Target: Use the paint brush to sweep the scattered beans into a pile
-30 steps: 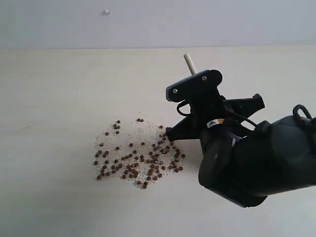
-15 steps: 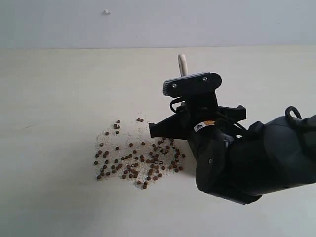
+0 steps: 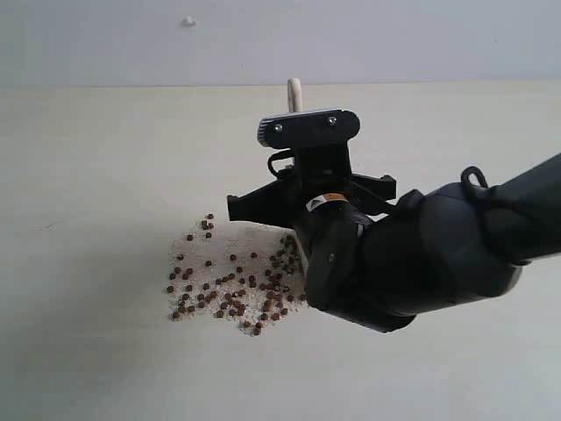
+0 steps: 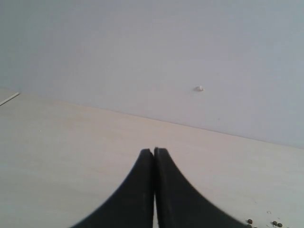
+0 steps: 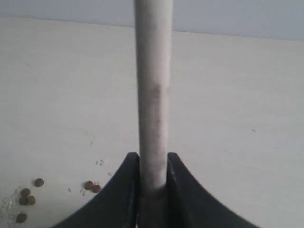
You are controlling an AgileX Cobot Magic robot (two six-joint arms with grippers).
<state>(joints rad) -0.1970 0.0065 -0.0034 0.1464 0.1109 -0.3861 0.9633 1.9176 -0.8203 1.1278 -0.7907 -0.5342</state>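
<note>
**Sweep stroke entering the right edge of the spill**

The beans (image 3: 230, 285) lie on the table (image 3: 96, 175) as a loose patch mixed with whitish crumbs, not yet a pile. The left and near parts of the patch match the view of a second ago. Only the right edge differs: the arm now covers ground where beans lay in the open. Whether those beans are pushed inward or merely hidden cannot be told.

The paint brush (image 3: 294, 91) stands near upright over that right edge. Only its handle end shows above the gripper mount in the exterior view (ferrule and bristles are hidden behind the arm). The handle end sits markedly further left than a second ago and leans less, which is consistent with a leftward stroke into the spill.

The right gripper (image 5: 153, 156) pinches the brush handle squarely between both fingers. A few beans show on the table just beside it in the right wrist view.

The left gripper (image 4: 154, 151) is pressed together on nothing and hangs apart from the work, with a few stray beans at the corner of its view.

Judgement: the stroke is at an early stage. Most of the patch looks unswept, and the stragglers at its far edge likely need separate passes.
</note>
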